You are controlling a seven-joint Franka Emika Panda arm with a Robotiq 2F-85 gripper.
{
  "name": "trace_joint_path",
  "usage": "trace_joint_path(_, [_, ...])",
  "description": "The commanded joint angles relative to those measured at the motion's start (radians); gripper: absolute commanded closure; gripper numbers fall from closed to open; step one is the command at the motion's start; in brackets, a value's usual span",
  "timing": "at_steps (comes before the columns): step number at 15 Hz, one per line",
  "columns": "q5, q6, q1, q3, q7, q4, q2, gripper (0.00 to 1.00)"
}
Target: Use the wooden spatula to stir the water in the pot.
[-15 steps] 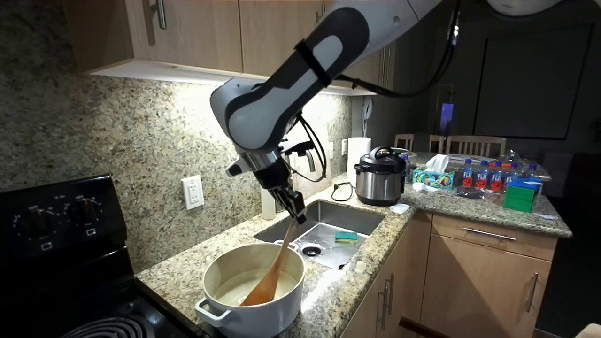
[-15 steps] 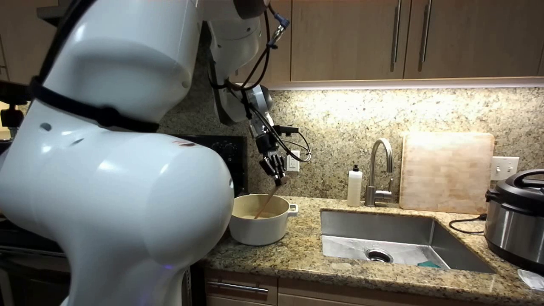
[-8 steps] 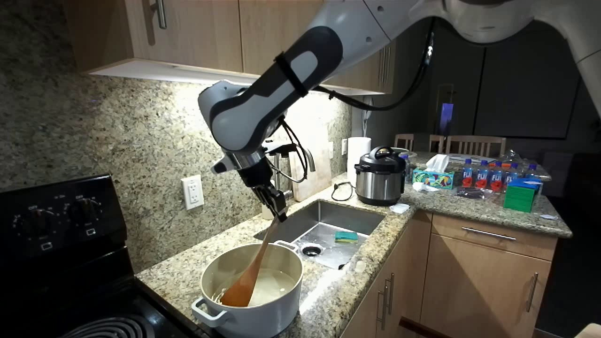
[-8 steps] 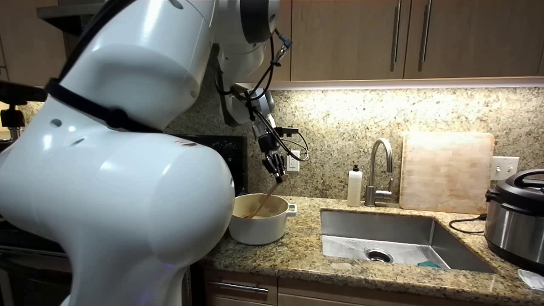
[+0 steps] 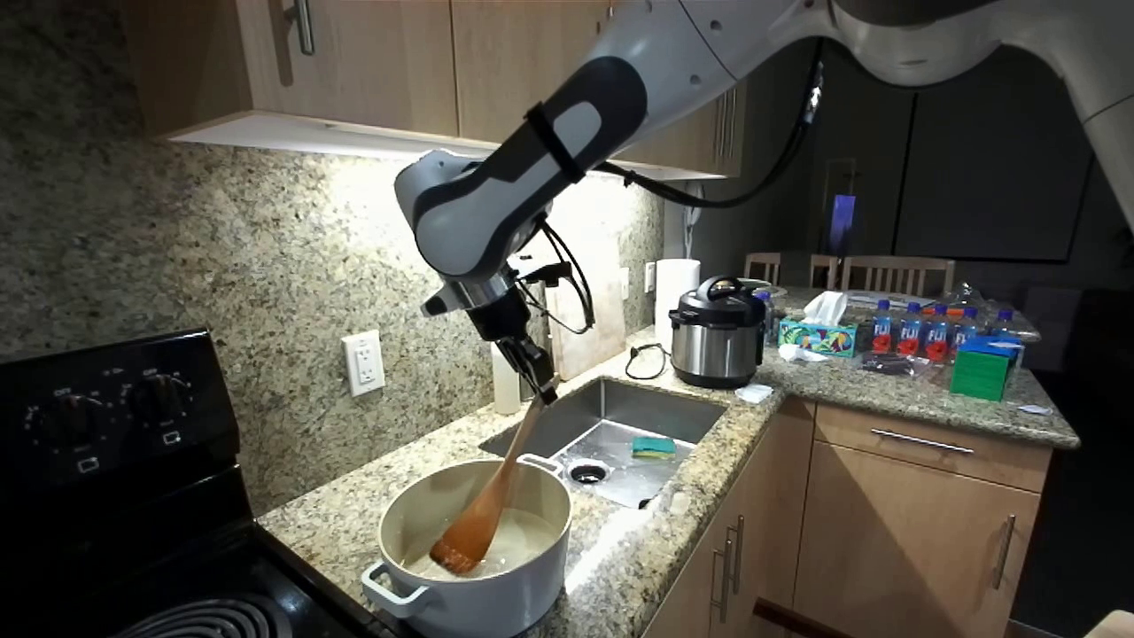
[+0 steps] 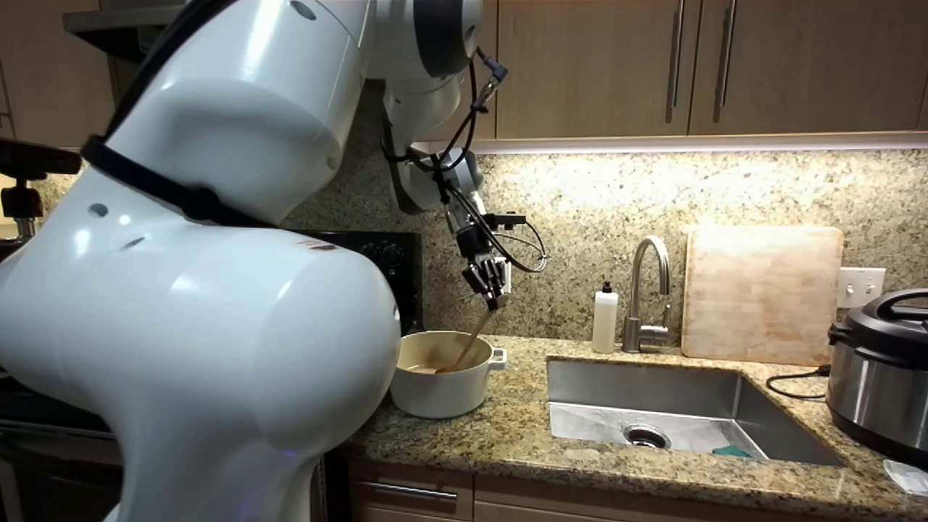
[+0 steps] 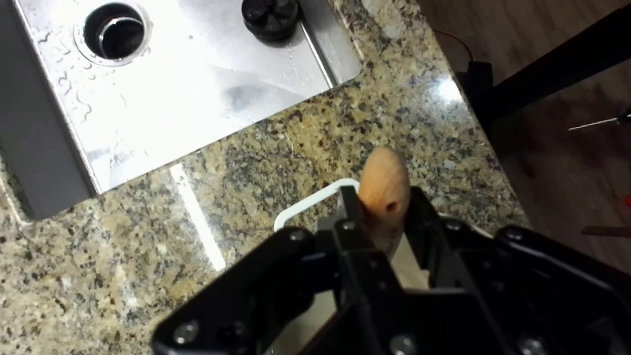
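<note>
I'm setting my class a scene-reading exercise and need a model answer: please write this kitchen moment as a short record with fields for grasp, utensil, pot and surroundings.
Grasp: tool closed on the wooden spatula, near its upper end
Utensil pose: leaning, blade down inside the pot
Contents: pale water; how deep the blade dips cannot be told
Pot place: on the counter, between stove and sink
In the sink: sponge
Beyond the sink: electric cooker, lid on

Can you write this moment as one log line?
gripper: holding spatula | spatula: tilted, blade inside pot | water: in pot | pot: on counter, beside sink
</note>
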Motion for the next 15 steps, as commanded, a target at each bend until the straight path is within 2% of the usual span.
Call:
trace_joint_path(1, [-0.021,-0.038,-0.005,-0.011,0.077,-0.065,-0.084,0.93])
trace_joint_path(5, [-0.038,-0.091,-0.005,-0.016,0.152,-0.118,-0.153,0.93])
trace_joint_path(9, [-0.087,-0.220,0.009,0.000,0.158,-0.144,-0.181,0.93])
trace_joint_path(12, [-0.126,-0.289,0.017,0.027,0.130,-0.128,-0.153,0.93])
trace_joint_path(15, [-0.164,-0.293,0.033,0.056,0.102,-0.093,-0.101,0.93])
